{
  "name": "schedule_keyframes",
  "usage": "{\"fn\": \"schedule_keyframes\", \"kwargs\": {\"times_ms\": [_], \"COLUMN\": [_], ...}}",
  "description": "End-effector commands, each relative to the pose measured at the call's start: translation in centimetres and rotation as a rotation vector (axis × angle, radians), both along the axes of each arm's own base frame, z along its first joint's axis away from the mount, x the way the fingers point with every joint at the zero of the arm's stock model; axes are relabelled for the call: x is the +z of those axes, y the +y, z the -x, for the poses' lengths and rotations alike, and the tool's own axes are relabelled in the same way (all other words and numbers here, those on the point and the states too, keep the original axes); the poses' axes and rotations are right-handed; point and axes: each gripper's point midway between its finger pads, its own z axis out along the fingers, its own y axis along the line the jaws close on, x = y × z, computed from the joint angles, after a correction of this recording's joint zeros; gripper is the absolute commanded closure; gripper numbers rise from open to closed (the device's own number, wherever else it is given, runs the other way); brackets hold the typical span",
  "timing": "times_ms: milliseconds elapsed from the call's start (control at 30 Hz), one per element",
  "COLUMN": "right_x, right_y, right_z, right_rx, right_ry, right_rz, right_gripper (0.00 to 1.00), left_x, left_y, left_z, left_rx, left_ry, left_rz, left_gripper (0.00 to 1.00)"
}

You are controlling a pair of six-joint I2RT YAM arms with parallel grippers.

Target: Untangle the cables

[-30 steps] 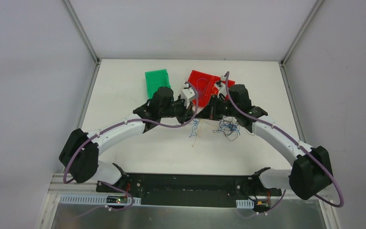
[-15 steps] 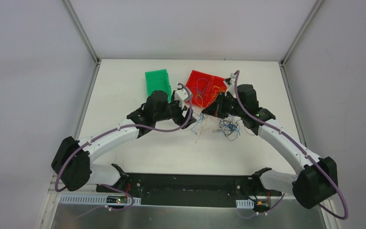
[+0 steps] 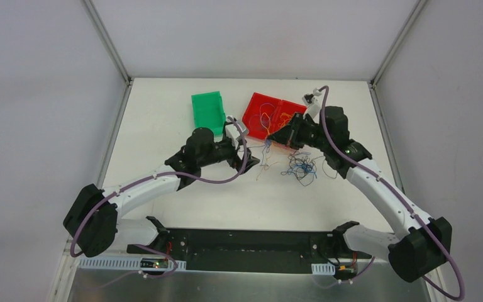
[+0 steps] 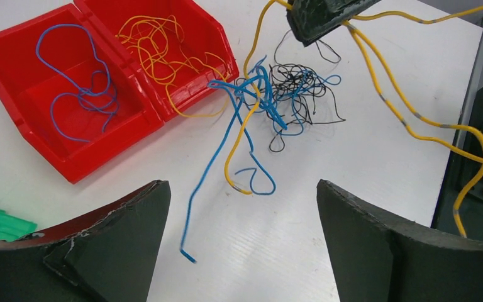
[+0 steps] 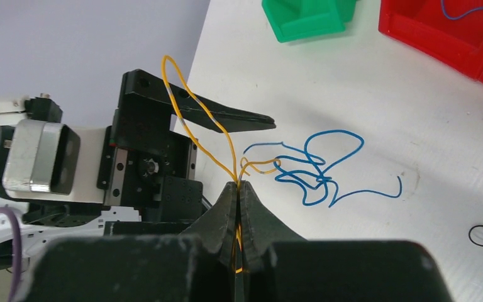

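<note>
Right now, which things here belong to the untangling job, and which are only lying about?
Job: knot of blue and black wires; yellow wire pinched in the right end effector; open left end effector; red bins holding sorted wires.

Lying about: green bin, nothing visible inside; purple arm cables.

Nothing readable is showing in any view (the red bin (image 3: 255,104), the green bin (image 3: 207,113) and the table (image 3: 163,126) are bearing no legible print or numbers).
</note>
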Motion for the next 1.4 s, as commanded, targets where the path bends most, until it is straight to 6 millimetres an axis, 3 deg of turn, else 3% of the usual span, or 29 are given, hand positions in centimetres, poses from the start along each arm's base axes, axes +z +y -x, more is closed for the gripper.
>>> {"fn": "schedule_keyframes", "kwargs": {"times_ms": [0,200,433,500,567,600,633,833,933,1033,1133,1233,1367], "right_x": [5.4,7.9,9.6,9.6,9.5,9.4,9.3,7.6,5.5,2.7,0.3,-0.2,-1.2], "right_y": [0.3,0.8,1.6,1.7,1.7,1.6,1.4,-1.4,-5.0,-9.4,-12.3,-11.8,-10.0], "right_z": [0.1,1.2,2.3,2.3,2.2,2.1,1.8,-0.3,-2.7,-4.7,-5.7,-6.0,-7.0], "right_rx": [-0.005,0.026,0.088,0.094,0.092,0.084,0.068,-0.086,-0.278,-0.494,-0.625,-0.599,-0.5], "right_ry": [-0.087,-0.084,-0.052,-0.044,-0.044,-0.048,-0.055,-0.106,-0.126,-0.135,-0.124,-0.119,-0.068], "right_rz": [-0.117,-0.214,-0.32,-0.329,-0.326,-0.318,-0.305,-0.194,-0.078,0.07,0.155,0.159,0.19], "right_gripper": [1.0,1.0,1.0,1.0,1.0,1.0,1.0,1.0,1.0,1.0,1.0,1.0,1.0], "left_x": [2.2,2.8,3.5,4.2,4.5,4.4,4.5,4.7,3.5,1.8,1.4,1.9,3.3], "left_y": [-0.2,0.0,-0.9,-1.1,-1.2,-1.0,-0.5,3.8,6.9,11.4,13.7,14.3,13.3], "left_z": [-0.7,-0.4,-0.8,-0.8,-1.1,-1.4,-1.9,-4.1,-6.0,-7.7,-7.8,-7.3,-6.5], "left_rx": [0.003,-0.002,-0.027,-0.036,-0.037,-0.017,0.015,0.257,0.485,0.751,0.836,0.852,0.767], "left_ry": [-0.097,-0.14,-0.154,-0.133,-0.112,-0.096,-0.084,-0.064,0.018,0.088,0.105,0.095,0.081], "left_rz": [0.088,0.132,0.168,0.195,0.204,0.199,0.197,0.237,0.203,0.175,0.205,0.234,0.26], "left_gripper": [0.1,0.01,0.03,0.18,0.58,0.88,1.0,1.0,1.0,1.0,1.0,1.0,1.0]}}
